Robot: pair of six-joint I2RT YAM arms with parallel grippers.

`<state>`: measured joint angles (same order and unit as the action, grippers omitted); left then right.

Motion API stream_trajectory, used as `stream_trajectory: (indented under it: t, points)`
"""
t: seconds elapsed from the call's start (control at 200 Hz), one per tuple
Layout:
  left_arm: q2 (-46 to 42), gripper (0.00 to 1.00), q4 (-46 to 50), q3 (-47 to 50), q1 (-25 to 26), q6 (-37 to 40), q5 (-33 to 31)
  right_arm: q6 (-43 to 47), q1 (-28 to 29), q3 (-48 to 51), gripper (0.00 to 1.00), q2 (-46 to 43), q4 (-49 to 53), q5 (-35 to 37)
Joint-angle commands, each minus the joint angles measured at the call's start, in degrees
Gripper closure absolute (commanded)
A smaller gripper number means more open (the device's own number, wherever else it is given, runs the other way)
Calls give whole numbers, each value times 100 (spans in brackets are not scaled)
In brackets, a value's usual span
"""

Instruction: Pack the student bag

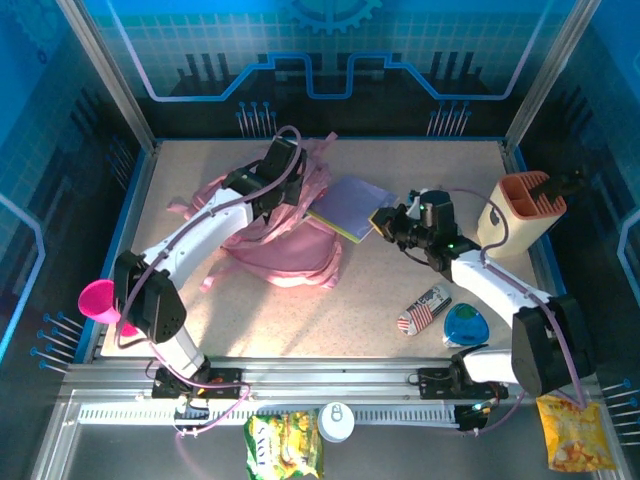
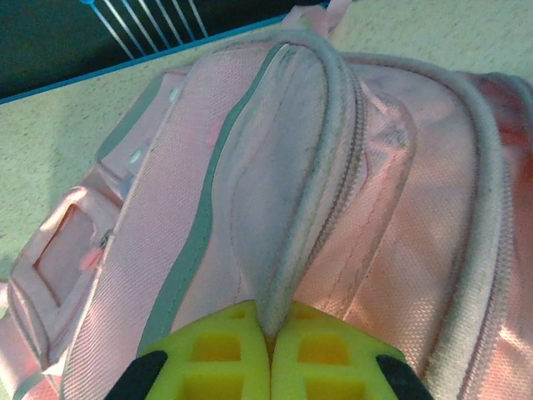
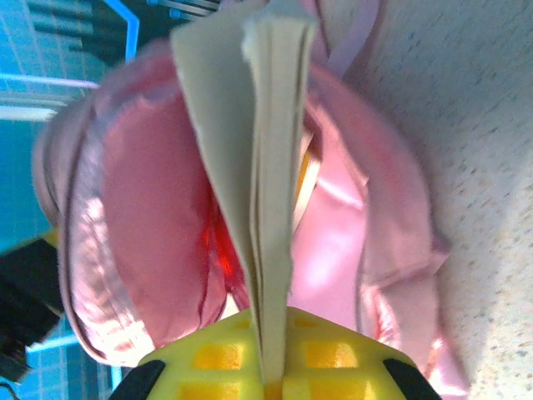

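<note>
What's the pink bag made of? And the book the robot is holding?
The student bag looks like soft woven cloth, matte: tiny weave, stitched seams and a zip show. The book looks like paper, probably with a thin card cover: cream sheets stacked edge-on, bending slightly.

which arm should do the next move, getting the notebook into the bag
Right. The right end effector is shut on the notebook, edge aimed at the student bag opening. The left end effector is shut on the bag's flap, apparently holding it open, so it likely should stay put.
</note>
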<state>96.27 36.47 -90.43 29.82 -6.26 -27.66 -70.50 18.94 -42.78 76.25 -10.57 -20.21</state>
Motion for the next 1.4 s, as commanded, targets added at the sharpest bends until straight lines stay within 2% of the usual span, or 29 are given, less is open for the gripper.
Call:
stream_trajectory:
  t: [0.0, 0.265, 0.46, 0.62, 0.73, 0.79, 0.965, 1.106, 1.186, 1.301, 1.396]
  points:
    - [32, 100, -808, -517, 40, -256, 357, -93, 219, -321, 90, 242, -456, -159]
    - [213, 100, -593, -842, 38, -569, 816, -389, 568, -731, 90, 1244, -853, 237]
    - [406, 100, -350, -1126, 37, -779, 890, -763, 859, -1626, 89, 2410, -1066, 465]
    - [443, 100, -237, -1317, 24, -850, 880, -1092, 1082, -2501, 83, 3325, -1265, 146]
    - [445, 100, -251, -1320, -12, -924, 892, -1168, 1151, -2797, 81, 3710, -1178, 218]
    - [439, 100, -235, -1323, -31, -971, 911, -1159, 1140, -2855, 76, 3823, -1087, 232]
    - [433, 100, -238, -1252, -64, -1039, 1020, -1050, 1031, -2566, 54, 3589, -972, 199]
    - [478, 100, -272, -1198, -74, -1088, 1156, -852, 813, -2182, 45, 3137, -817, -40]
    - [525, 100, -298, -1181, -80, -1071, 1282, -648, 672, -1851, 36, 2713, -572, 14]
    - [661, 100, -391, -1201, -75, -1039, 1666, -335, 436, -1382, 28, 2045, -107, 180]
    - [833, 100, -559, -1220, -76, -1159, 2153, -88, 254, -1015, 23, 1393, 292, 582]
